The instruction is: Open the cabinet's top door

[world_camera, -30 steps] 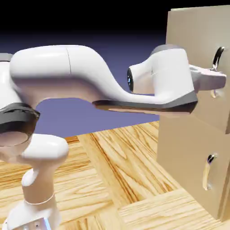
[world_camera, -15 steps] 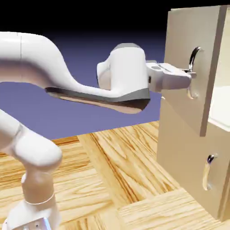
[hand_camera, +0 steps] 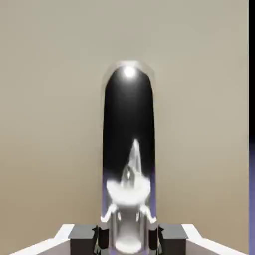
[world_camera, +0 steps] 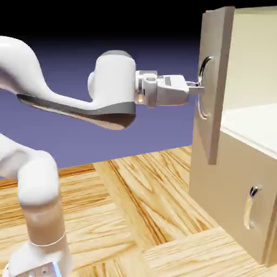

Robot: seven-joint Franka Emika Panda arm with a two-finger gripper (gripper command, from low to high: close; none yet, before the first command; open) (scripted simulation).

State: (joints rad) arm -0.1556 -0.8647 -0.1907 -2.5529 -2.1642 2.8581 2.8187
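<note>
At the exterior view's upper right, the gripper [world_camera: 190, 87], jaws pinching what appears to be the long silver handle [world_camera: 204, 86], has drawn the top door [world_camera: 215, 81] well clear of the cabinet [world_camera: 249, 178], its pale interior now exposed.

One tall beige matte cabinet [world_camera: 243, 162] stands on one wood-grain worktop [world_camera: 135, 211]. It shows two front panels, one tall top door [world_camera: 213, 81] and one shorter lower panel [world_camera: 232, 189], and two curved silver handles. One white robot arm [world_camera: 65, 103] carries one two-finger tool [world_camera: 195, 88].
</note>
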